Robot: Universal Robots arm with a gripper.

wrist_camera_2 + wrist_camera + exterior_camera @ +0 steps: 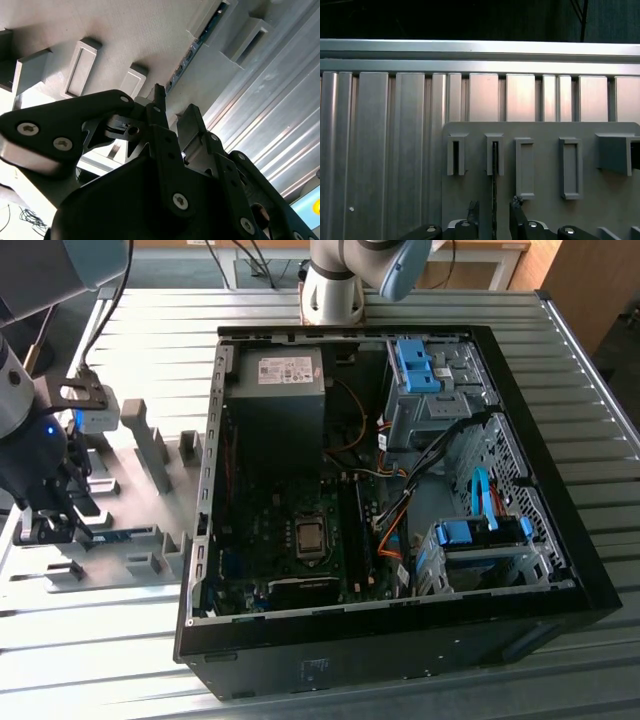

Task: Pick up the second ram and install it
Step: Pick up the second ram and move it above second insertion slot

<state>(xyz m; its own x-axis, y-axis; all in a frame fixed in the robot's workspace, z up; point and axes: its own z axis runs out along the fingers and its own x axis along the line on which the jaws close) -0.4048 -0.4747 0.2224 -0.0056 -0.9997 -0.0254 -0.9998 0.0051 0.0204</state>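
Observation:
The second ram (122, 535) stands on edge in the grey holder plate (150, 500) at the exterior view's left, beside the open computer case (400, 625). My gripper (52, 525) hangs low over the end of the stick farthest from the case. In both wrist views the ram (494, 187) (192, 47) shows as a thin dark edge running from a slot block towards my fingers. The gripper (495, 209) (175, 111) is open, with one finger (472, 210) on each side of the stick and a small gap between them and it.
The case lies open with the motherboard (300, 540), the power supply (275, 390) and blue drive brackets (480, 535) inside. Upright grey posts (150, 445) rise from the holder plate. The arm's base (335, 290) stands behind the case on the slatted metal table (150, 340).

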